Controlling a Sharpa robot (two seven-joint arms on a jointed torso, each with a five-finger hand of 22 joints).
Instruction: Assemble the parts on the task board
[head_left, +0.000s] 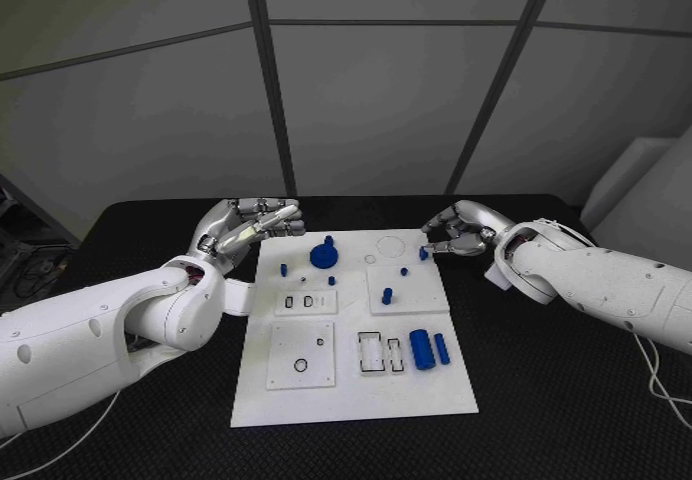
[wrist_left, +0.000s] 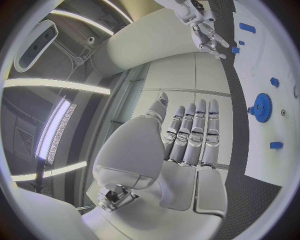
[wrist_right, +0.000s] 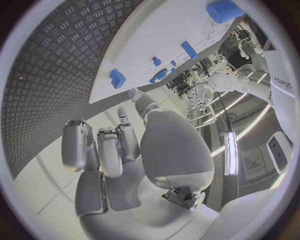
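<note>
Parts (head_left: 423, 349) on task board (head_left: 353, 400) mid-table

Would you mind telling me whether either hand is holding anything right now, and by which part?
Nothing is held: the left hand has straight, bare fingers, and the right hand curls on nothing.

My left white arm (head_left: 101, 335) reaches in beside the near-left edge of the white task board (head_left: 353, 400), and its silver many-fingered left hand (head_left: 248, 226) hovers at the board's far left corner, holding nothing. From my left wrist, those fingers (wrist_left: 192, 131) lie straight and side by side. My right white arm (head_left: 606, 285) comes in across from the board's far right corner, where my silver right hand (head_left: 459, 230) hangs, fingers (wrist_right: 100, 150) curled inward, empty.
</note>
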